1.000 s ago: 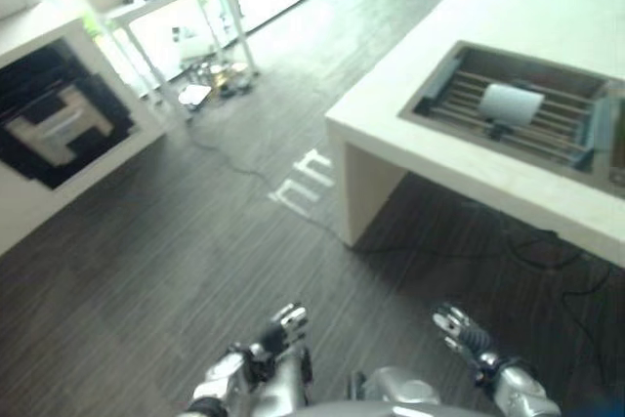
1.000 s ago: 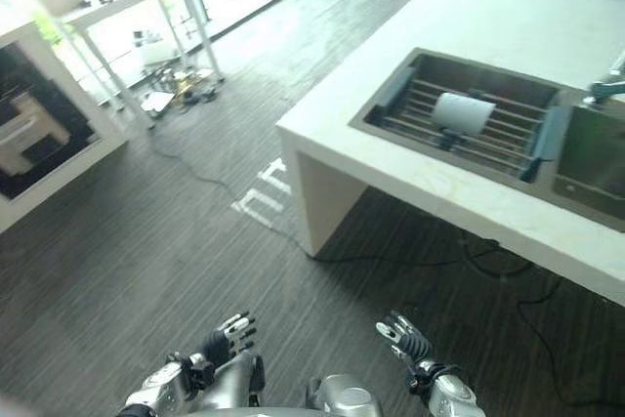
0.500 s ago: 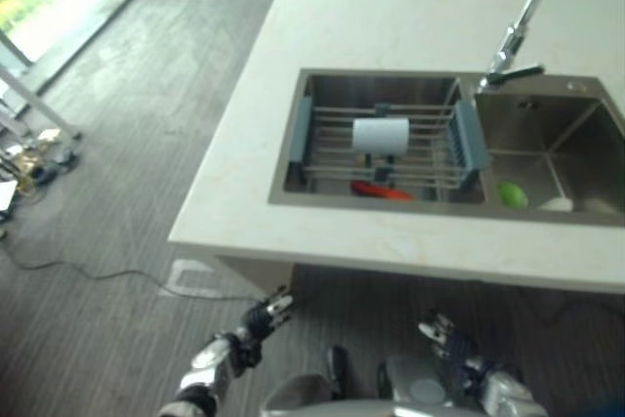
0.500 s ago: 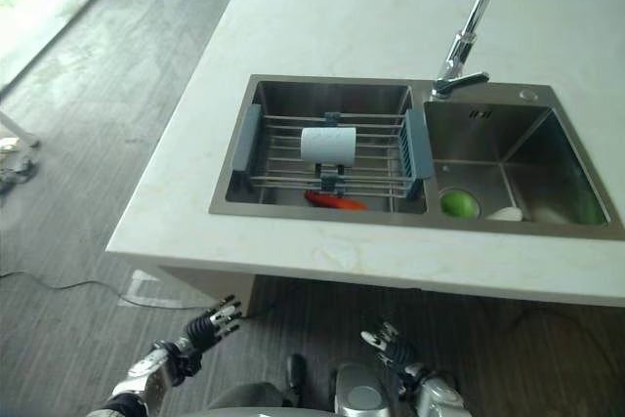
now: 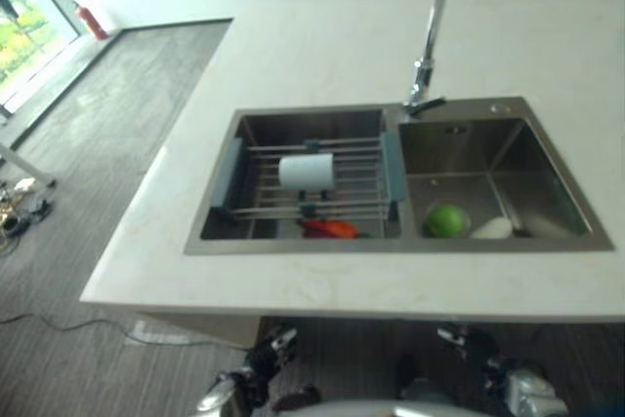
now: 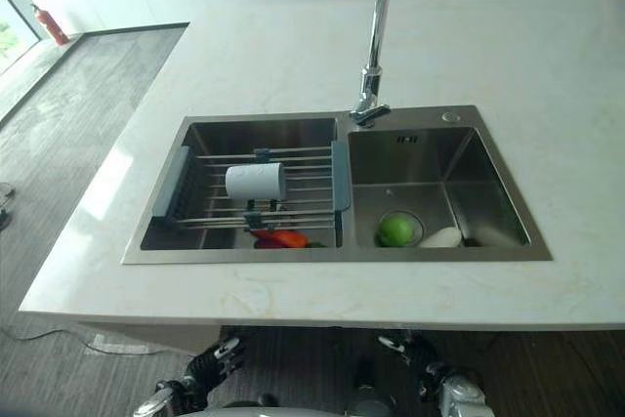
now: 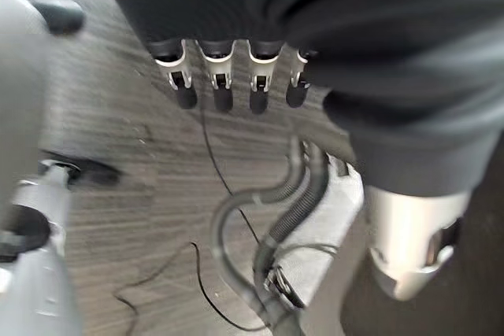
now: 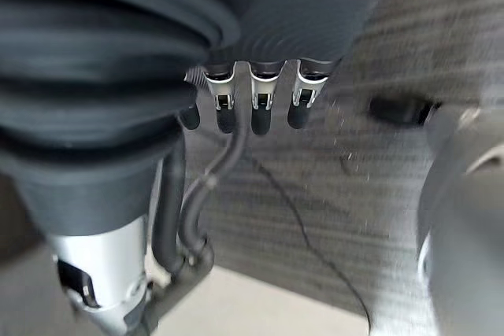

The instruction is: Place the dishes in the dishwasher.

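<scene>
Left hand (image 5: 256, 370) low below the counter (image 6: 293, 290) edge, fingers straight, holding nothing; white cup (image 6: 256, 182) lying on the rack (image 6: 293, 204) over the left sink basin, red item (image 6: 280, 238) beneath; green round item (image 6: 395, 230) in the right basin; right hand (image 6: 422, 368) likewise relaxed, empty.

The counter's front edge (image 6: 293, 305) hides neither hand; the faucet (image 6: 374, 36) is cut off above.
</scene>
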You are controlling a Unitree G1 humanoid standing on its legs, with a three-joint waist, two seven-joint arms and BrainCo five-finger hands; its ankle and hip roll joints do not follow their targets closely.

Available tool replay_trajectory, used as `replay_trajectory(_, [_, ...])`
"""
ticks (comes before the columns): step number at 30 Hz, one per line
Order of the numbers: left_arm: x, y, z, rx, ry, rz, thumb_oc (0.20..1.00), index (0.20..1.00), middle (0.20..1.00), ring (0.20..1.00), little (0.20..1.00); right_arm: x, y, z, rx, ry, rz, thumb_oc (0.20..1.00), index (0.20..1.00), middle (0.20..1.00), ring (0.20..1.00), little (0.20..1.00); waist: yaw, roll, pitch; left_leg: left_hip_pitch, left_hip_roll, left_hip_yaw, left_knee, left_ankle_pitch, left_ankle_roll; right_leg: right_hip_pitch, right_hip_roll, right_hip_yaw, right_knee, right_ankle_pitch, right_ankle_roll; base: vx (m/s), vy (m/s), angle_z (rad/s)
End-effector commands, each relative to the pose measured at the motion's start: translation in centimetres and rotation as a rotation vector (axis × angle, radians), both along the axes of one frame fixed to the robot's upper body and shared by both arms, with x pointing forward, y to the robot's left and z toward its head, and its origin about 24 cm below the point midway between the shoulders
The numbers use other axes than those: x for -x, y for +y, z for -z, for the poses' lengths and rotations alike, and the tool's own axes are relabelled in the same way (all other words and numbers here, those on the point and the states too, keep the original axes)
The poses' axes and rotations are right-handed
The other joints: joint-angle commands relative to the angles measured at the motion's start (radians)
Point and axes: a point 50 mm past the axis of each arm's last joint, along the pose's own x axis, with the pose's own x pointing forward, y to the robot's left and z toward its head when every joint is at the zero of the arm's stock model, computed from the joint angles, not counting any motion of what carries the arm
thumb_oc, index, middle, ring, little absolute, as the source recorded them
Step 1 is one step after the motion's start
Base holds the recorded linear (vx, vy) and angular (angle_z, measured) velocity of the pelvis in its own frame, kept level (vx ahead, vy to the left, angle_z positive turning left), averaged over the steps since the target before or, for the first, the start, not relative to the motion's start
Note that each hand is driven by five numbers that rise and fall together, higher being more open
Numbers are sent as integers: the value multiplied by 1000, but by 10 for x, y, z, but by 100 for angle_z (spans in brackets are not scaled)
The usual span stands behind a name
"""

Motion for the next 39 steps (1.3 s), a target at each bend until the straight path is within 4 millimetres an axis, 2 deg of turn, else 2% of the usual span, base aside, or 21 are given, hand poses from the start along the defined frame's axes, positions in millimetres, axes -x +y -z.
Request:
replay_trajectory(1, [-4,13,1,-44,33,-12,1000,1000,1000,1000,1000,-15,13,1,-12,-25,19,1000,1000,1000,1000,1000,3,-27,9,-60,-70,42,-4,-36,44,43,-64,-2,113,-196,73,0,0,0])
replay_trajectory(4, [20,23,15,-162,246,-104,1000,1000,1000,1000,1000,3,6,10,1,57,125,1000,1000,1000,1000,1000,0,-29,5,-63,-65,45,-4,-33,42,56,-56,-2,101,-200,67,-13,-18,-3])
replay_trajectory(7, [45,53,18,-195,394,-470,1000,1000,1000,1000,1000,17,-6,13,16,105,222,1000,1000,1000,1000,1000,-1,-29,2,-65,-61,46,-4,-33,35,66,-52,1,84,-204,60,-1,1,-3])
replay_trajectory(9, [64,89,12,-287,438,-697,1000,1000,1000,1000,1000,31,-20,13,36,136,306,1000,1000,1000,1000,1000,2,-21,3,-71,-57,46,-4,-27,30,72,-54,-1,74,-205,56,-18,14,2])
replay_trajectory(11, [80,119,2,-396,457,-845,1000,1000,1000,1000,1000,44,-33,12,44,164,393,1000,1000,1000,1000,1000,5,-10,3,-78,-55,42,-4,-23,28,74,-55,-2,68,-208,54,-29,42,5])
replay_trajectory(12, [91,143,-9,-504,461,-906,1000,1000,1000,1000,1000,54,-41,11,46,183,441,1000,1000,1000,1000,1000,8,-2,4,-79,-55,40,-2,-24,27,78,-55,-1,68,-214,53,-14,76,4])
replay_trajectory(14, [102,186,-35,-775,480,-895,1000,1000,1000,1000,1000,62,-51,9,53,197,470,1000,1000,1000,1000,1000,12,13,1,-90,-55,34,-2,-17,27,71,-58,2,70,-215,52,-12,83,5])
replay_trajectory(16, [100,225,-67,-957,420,-963,1000,1000,1000,1000,1000,64,-56,7,63,207,466,1000,1000,1000,1000,1000,16,27,0,-97,-56,29,0,-13,29,68,-60,5,71,-216,52,-5,66,5])
replay_trajectory(17, [95,260,-105,-1099,338,-995,1000,1000,1000,1000,1000,64,-56,7,64,211,463,1000,1000,1000,1000,1000,22,39,0,-99,-56,29,3,-13,32,69,-62,9,71,-216,55,0,39,6])
replay_trajectory(18, [89,281,-132,-1165,269,-1009,1000,1000,1000,1000,1000,65,-56,8,60,213,463,1000,1000,1000,1000,1000,26,43,0,-101,-56,28,4,-13,34,69,-62,8,71,-215,57,0,-5,4])
replay_trajectory(19, [79,304,-170,-1247,148,-1026,1000,1000,1000,1000,1000,66,-53,9,54,215,461,1000,1000,1000,1000,1000,32,49,-2,-104,-56,25,4,-13,37,69,-62,7,69,-213,58,2,-44,5])
replay_trajectory(20, [62,322,-216,-1332,-25,-1034,1000,1000,1000,1000,1000,66,-48,11,46,216,454,1000,1000,1000,1000,1000,39,54,-5,-105,-57,21,4,-12,39,72,-62,5,66,-211,60,7,-60,9])
replay_trajectory(21, [47,331,-252,-1399,-146,-1024,1000,1000,1000,1000,1000,65,-44,12,38,213,453,1000,1000,1000,1000,1000,45,56,-9,-106,-57,18,3,-12,40,75,-62,4,63,-209,62,17,-77,16])
replay_trajectory(23, [13,332,-323,-1510,-456,-966,1000,1000,1000,1000,1000,59,-36,14,10,197,457,1000,1000,1000,1000,1000,53,58,-19,-105,-58,14,1,-13,40,81,-60,1,56,-206,66,39,-107,18])
replay_trajectory(24, [-12,322,-363,-1538,-620,-911,1000,1000,1000,1000,1000,54,-31,15,-4,187,451,1000,1000,1000,1000,1000,54,57,-27,-107,-58,15,-2,-10,39,80,-59,2,54,-203,68,54,-102,14])
replay_trajectory(26, [-39,302,-401,-1543,-817,-805,1000,1000,1000,1000,1000,49,-26,16,-20,179,448,1000,1000,1000,1000,1000,51,54,-34,-102,-59,18,-4,-12,37,84,-57,4,50,-202,71,67,-73,7])
replay_trajectory(28, [-67,273,-429,-1486,-1018,-665,1000,1000,1000,1000,1000,47,-21,17,-34,180,450,1000,1000,1000,1000,1000,42,50,-38,-95,-59,26,-4,-17,35,89,-55,12,45,-203,73,85,-59,-4])
replay_trajectory(30, [-93,242,-444,-1413,-1159,-493,1000,1000,1000,1000,1000,49,-19,19,-40,196,456,1000,1000,1000,1000,1000,27,45,-43,-88,-59,37,-4,-23,34,89,-52,25,39,-200,78,92,-51,-14])
replay_trajectory(32, [-111,219,-444,-1366,-1207,-361,1000,1000,1000,1000,1000,54,-19,20,-43,213,473,1000,1000,1000,1000,1000,15,42,-42,-82,-60,45,-4,-27,33,90,-51,37,34,-196,82,98,-47,-28])
replay_trajectory(34, [-133,189,-439,-1326,-1238,-182,1000,1000,1000,1000,1000,64,-21,22,-49,240,497,1000,1000,1000,1000,1000,-7,35,-40,-74,-60,61,-4,-33,34,89,-49,58,26,-188,88,110,-50,-34])
replay_trajectory(39, [-164,150,-422,-1283,-1223,31,1000,1000,1000,1000,1000,82,-27,22,-36,284,493,1000,1000,1000,1000,1000,-61,25,-26,-69,-55,96,-4,-33,35,70,-49,102,17,-168,99,46,-8,-30])
